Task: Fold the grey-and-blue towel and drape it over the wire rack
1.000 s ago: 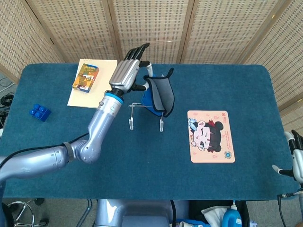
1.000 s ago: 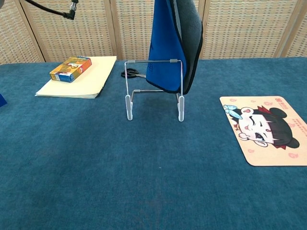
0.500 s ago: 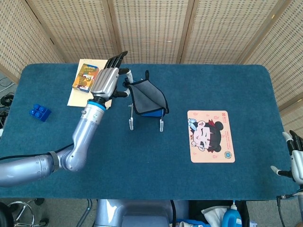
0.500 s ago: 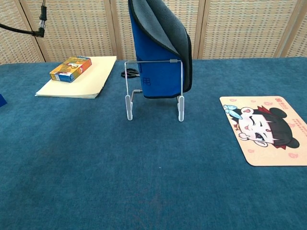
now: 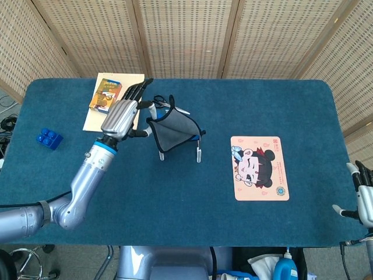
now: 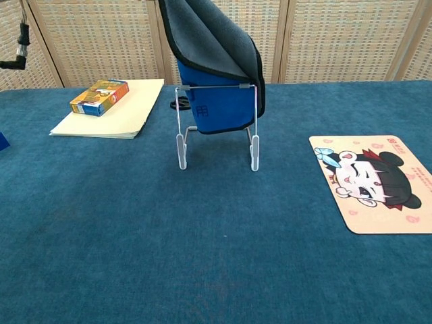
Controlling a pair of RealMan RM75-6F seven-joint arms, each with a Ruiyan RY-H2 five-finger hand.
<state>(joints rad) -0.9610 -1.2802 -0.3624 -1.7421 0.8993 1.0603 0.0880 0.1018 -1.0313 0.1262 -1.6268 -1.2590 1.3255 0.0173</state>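
Left hand pinching towel, now lower and further left, grey side draping across rack; right hand at table edge, grip unclear; writing unreadable

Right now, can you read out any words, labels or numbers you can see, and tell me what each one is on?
No text here reads clearly.
Orange box: print on its top and side, too small to read.
Cartoon mat: small red marks near its top edge, too blurred to read.
Towel: a small dark grid-like mark on the blue side, not legible.
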